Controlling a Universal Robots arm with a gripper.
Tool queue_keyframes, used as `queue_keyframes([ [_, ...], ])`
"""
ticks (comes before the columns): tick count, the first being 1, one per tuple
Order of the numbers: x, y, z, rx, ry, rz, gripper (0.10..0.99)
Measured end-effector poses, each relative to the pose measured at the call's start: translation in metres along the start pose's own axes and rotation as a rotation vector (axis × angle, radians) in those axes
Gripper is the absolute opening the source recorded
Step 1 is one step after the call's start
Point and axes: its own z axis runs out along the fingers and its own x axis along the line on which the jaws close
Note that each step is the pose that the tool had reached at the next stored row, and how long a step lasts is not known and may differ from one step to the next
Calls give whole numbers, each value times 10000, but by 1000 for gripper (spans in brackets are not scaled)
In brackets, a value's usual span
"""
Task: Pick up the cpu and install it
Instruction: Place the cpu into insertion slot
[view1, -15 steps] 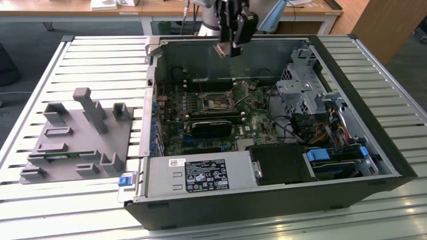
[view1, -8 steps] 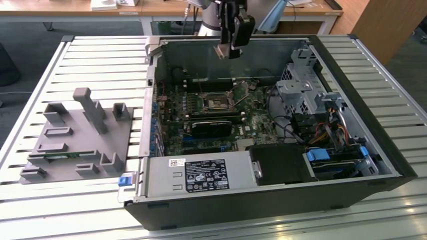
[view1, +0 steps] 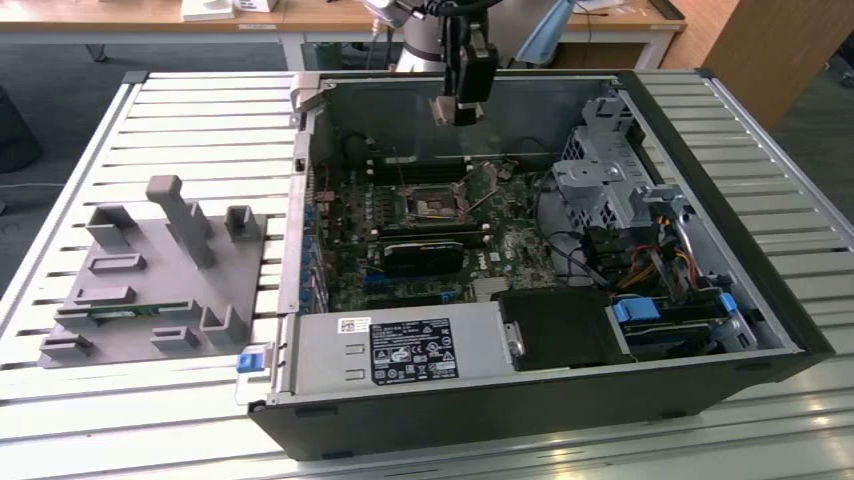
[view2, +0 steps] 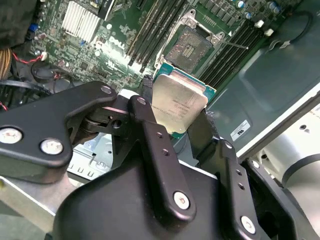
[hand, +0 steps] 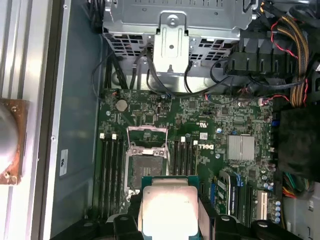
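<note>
While the exterior view shows the tool (view1: 461, 118) above the case (view1: 561, 415), both wrist views show it clamping the cpu (view2: 179, 102) near the socket (view2: 192, 47).

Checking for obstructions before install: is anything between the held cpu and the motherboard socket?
Nothing visible does. The cpu is clamped between the fingers, apart from the socket, whose contact area lies bare in both wrist views, with no cable or part across it.
</note>
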Motion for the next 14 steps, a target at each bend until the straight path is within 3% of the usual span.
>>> queue_keyframes([
  [9, 22, -61, 27, -1, -5, 84, 529],
  [14, 37, -64, 87, -12, -41, 689, 529],
])
